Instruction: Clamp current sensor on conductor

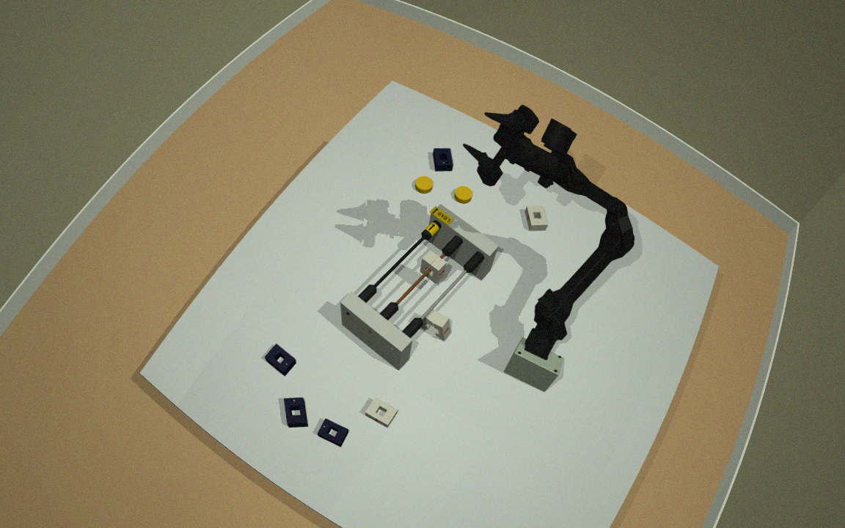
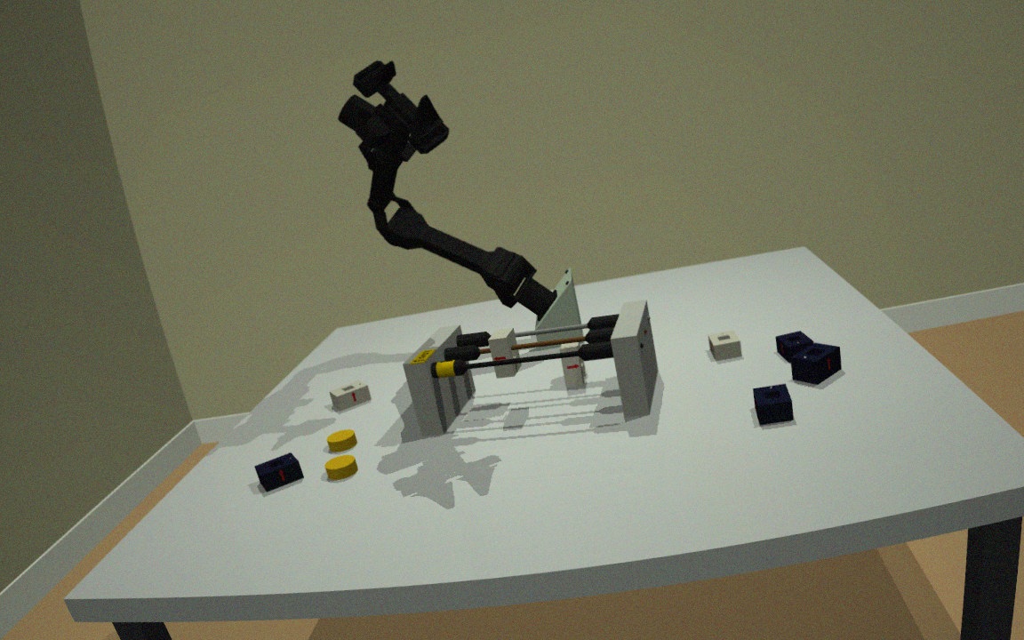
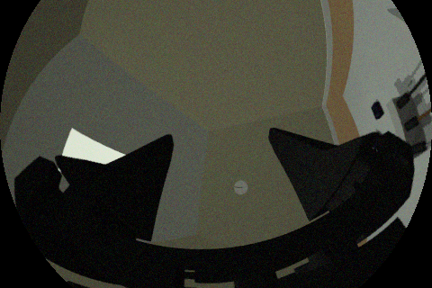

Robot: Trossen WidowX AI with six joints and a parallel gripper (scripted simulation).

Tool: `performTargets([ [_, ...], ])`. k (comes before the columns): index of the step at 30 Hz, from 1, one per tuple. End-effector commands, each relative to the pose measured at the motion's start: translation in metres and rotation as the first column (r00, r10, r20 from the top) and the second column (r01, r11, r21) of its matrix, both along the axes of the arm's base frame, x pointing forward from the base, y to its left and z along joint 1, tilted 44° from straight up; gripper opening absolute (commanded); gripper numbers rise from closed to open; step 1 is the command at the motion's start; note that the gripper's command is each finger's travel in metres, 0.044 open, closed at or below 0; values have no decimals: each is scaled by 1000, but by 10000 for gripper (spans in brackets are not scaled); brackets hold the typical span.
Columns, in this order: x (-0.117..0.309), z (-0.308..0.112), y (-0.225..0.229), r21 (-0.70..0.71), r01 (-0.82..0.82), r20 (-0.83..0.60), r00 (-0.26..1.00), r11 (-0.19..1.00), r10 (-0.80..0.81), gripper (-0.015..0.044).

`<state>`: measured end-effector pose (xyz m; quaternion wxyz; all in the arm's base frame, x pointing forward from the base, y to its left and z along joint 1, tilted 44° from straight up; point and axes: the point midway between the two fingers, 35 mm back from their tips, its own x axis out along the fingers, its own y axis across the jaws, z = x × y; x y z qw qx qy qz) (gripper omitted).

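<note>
A pale sensor (image 1: 437, 323) (image 2: 572, 373) with a red arrow stands on the table beside the rack, on the arm's side; whether its jaw is open is too small to tell. The LOAD conductor (image 1: 399, 261) (image 2: 524, 359) is the black rod farthest from the arm base. It has a yellow arrow band (image 1: 431, 229) (image 2: 445, 368) at the end by the yellow LOAD marker (image 1: 441, 215) (image 2: 422, 357). My gripper (image 1: 475, 130) (image 2: 408, 82) (image 3: 222, 137) is open and empty, high above the table, away from sensor and rack. The wrist view shows mostly walls between the fingers.
Another pale sensor (image 1: 433, 268) (image 2: 504, 357) sits round the middle, copper conductor (image 1: 412, 287) (image 2: 564, 342). Beyond the LOAD end lie a dark blue block (image 1: 442, 166) (image 2: 279, 475) (image 3: 377, 110), two yellow discs (image 1: 423, 184) (image 1: 463, 194) and a white block (image 1: 535, 226) (image 2: 350, 397). More blocks lie beyond the other end.
</note>
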<state>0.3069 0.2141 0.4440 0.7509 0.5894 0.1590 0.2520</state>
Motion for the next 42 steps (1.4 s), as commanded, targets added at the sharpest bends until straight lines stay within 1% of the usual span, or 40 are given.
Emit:
performTargets([
  [1, 1, -1, -2, -13, 6, 9, 1000, 1000, -6, 426],
  [2, 3, -4, -9, -50, 24, 34, 999, 998, -23, 440],
  [5, 14, -23, -48, -254, 156, 177, 978, 955, -112, 440],
  [7, 19, -38, -76, -386, 259, 272, 949, 885, -159, 440],
  [10, 22, -61, -117, -542, 401, 387, 899, 738, -204, 440],
  [16, 19, -91, -169, -694, 543, 505, 835, 472, -217, 440],
  [21, 10, -118, -209, -769, 602, 570, 798, 214, -195, 440],
  [23, 9, -121, -214, -776, 605, 576, 795, 178, -191, 440],
  [34, 11, -123, -215, -783, 595, 564, 801, 179, -200, 440],
  [36, 22, -136, -219, -838, 515, 461, 846, 182, -267, 440],
  [38, 35, -158, -225, -905, 387, 306, 880, 177, -364, 440],
  [40, 42, -178, -229, -953, 258, 163, 876, 157, -454, 440],
  [42, 43, -195, -234, -984, 129, 45, 842, 121, -538, 440],
])
